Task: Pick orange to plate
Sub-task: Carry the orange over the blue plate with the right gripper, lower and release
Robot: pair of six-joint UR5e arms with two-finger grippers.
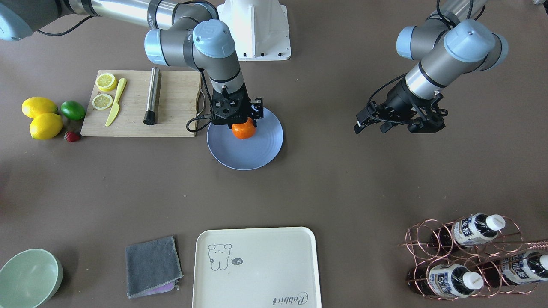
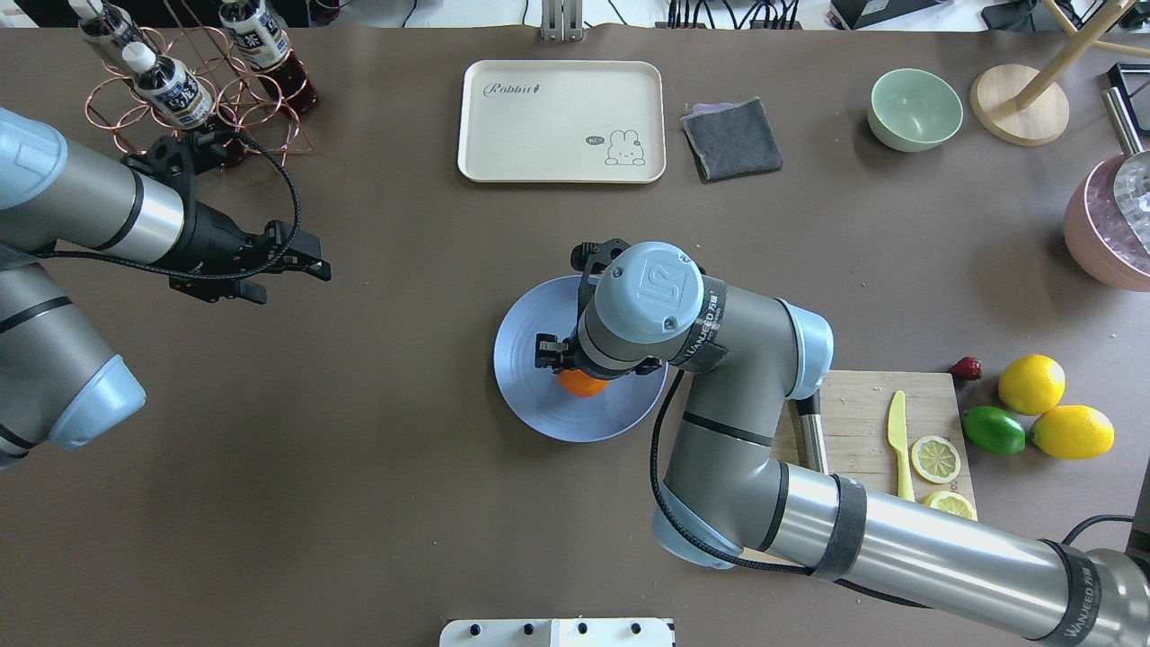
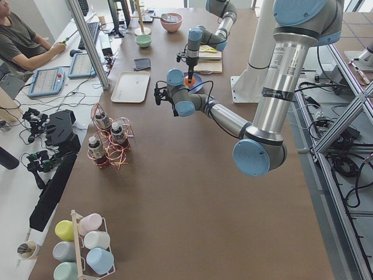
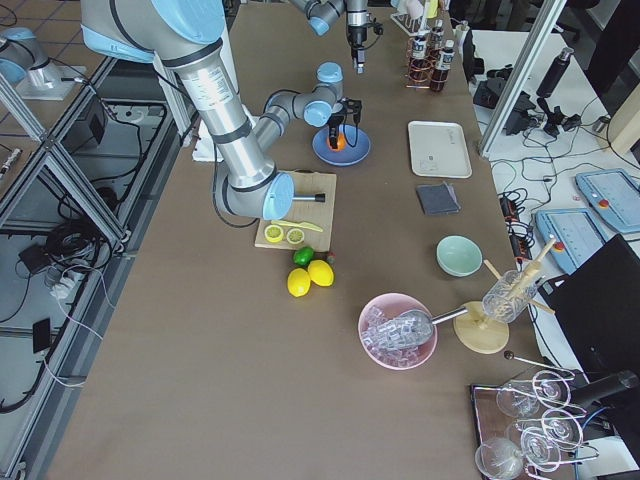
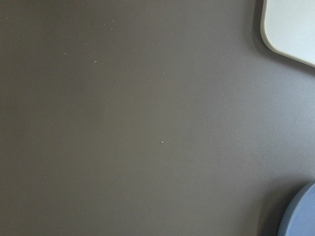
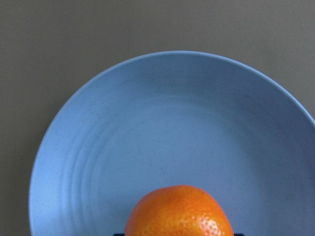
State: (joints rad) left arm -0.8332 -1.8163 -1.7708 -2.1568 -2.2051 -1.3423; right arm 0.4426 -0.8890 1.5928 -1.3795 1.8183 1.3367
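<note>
Orange [image 1: 243, 129] is clamped in my right gripper [image 1: 244, 124] over the middle of the blue plate [image 1: 261, 156]; I can't tell whether it touches. If I release it too high, I reckon it could roll off the shallow rim.

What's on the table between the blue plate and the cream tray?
Nothing. In the front-facing view, only bare brown table separates the plate from the tray.

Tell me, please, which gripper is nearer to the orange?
The right gripper: it is directly above the orange, over the plate. The left gripper hangs far to the side, above the table.
</note>
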